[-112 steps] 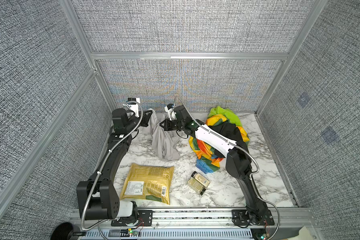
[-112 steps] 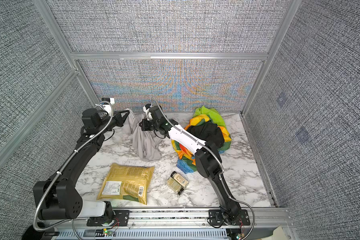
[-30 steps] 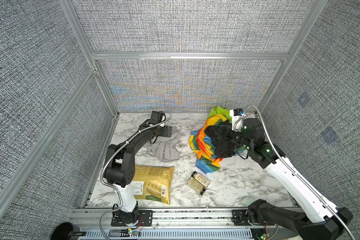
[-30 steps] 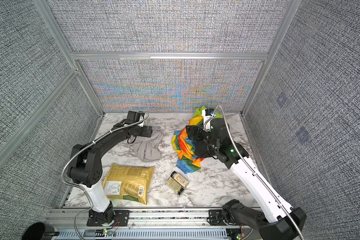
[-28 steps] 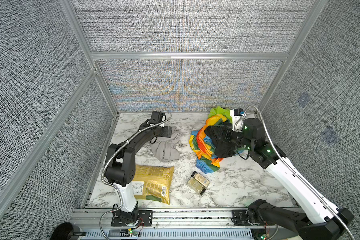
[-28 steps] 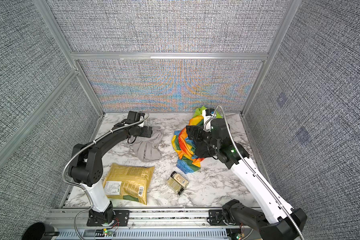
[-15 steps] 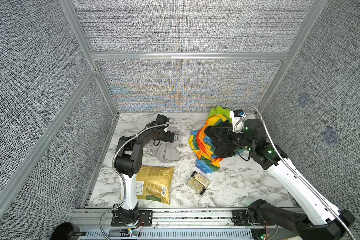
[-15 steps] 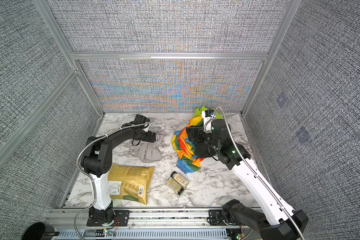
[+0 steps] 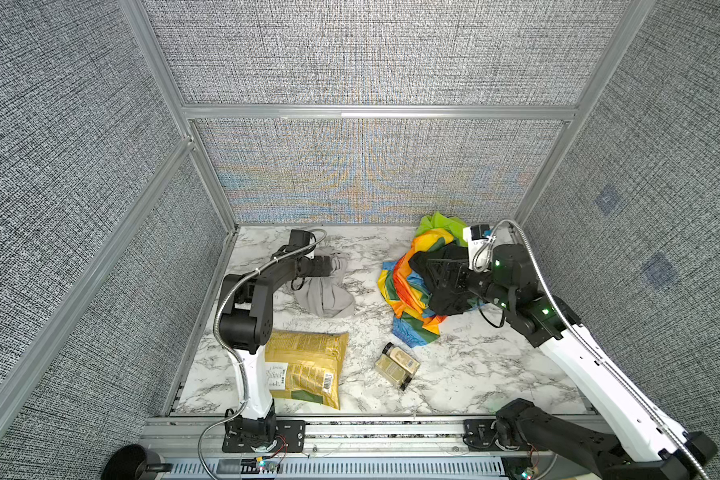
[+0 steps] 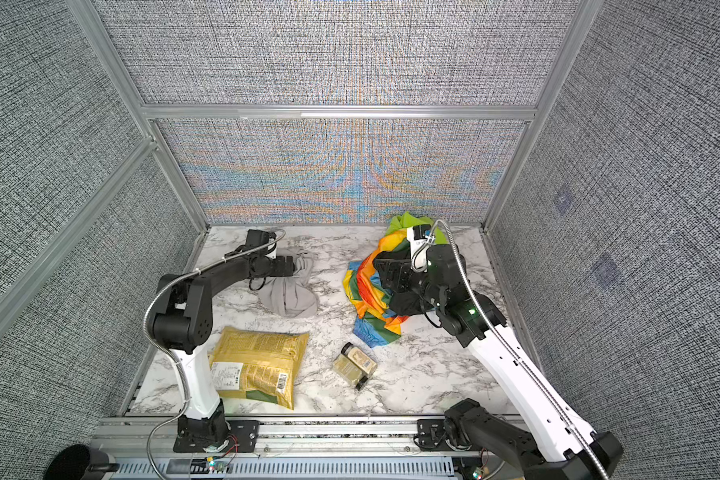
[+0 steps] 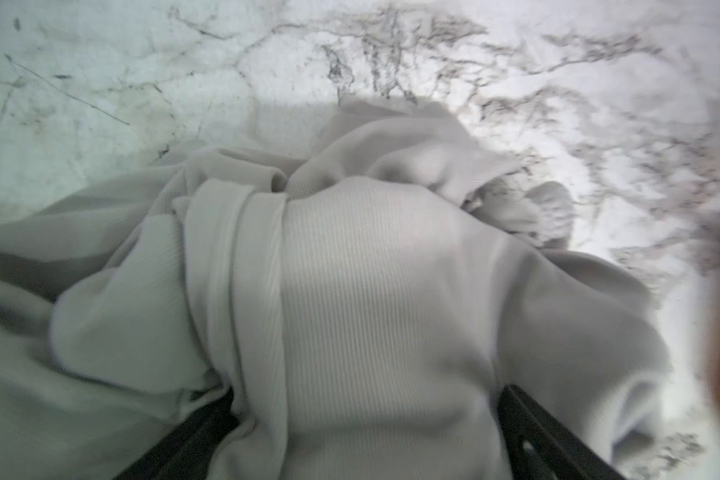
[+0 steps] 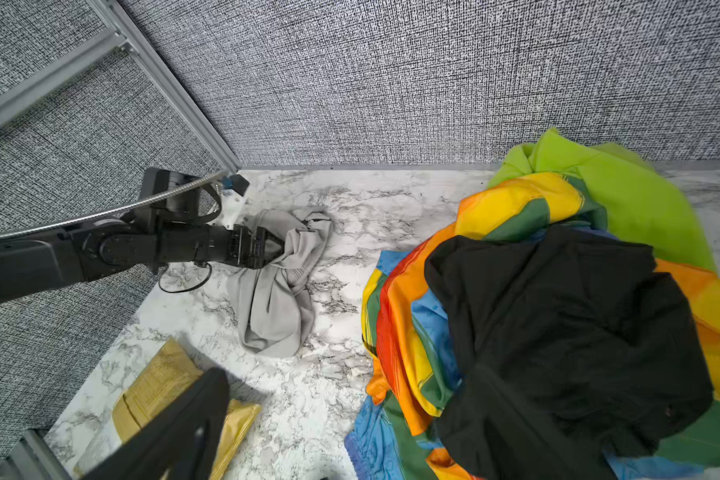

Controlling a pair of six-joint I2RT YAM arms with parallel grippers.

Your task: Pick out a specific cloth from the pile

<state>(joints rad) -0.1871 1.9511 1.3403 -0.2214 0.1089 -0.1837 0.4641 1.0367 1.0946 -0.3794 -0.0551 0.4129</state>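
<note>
Straddling the cloth (image 12: pixel 273 307), left gripper (image 12: pixel 279 251) gapes wide.

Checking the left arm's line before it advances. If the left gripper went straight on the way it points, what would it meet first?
The grey cloth: the left gripper points into its bunched end, with fabric between the open fingers. Further on, likely the pile; depth is unclear.

High stereo pair, two wrist cameras.
Both top views look steeply down from the front edge over the whole marble table (image 9: pixel 474 374) (nearly identical framing). The left wrist camera sits close on the grey cloth (image 11: pixel 371 291); the right wrist camera, farther off, takes in the pile (image 12: pixel 558 332) and that cloth together.
</note>
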